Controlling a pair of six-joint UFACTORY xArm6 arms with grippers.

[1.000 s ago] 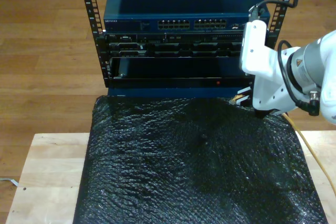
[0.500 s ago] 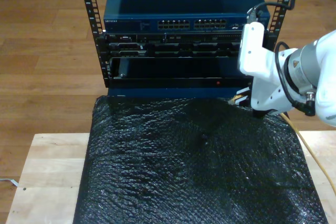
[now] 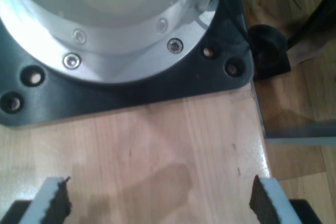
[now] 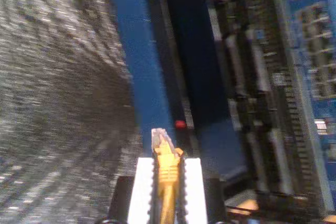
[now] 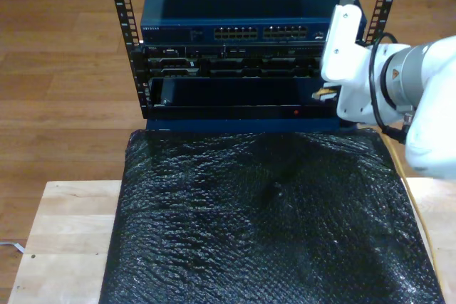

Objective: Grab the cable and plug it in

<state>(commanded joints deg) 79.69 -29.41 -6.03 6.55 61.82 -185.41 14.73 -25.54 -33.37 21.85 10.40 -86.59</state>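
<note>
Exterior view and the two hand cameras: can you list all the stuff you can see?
Cable: one, orange-yellow, clear plug at its tip, held in my second gripper.
Network rack: one, blue and black, rows of ports, behind the mat.
Mat: one, black, bumpy, covering the table.
Table: one, pale wood, under the mat.
Floor: brown wood, around the rack.
Arm base: one, silver on a black plate, bolted to the table.
My first gripper: open, above bare wood.
My second gripper: white fingers, facing the rack.
</note>
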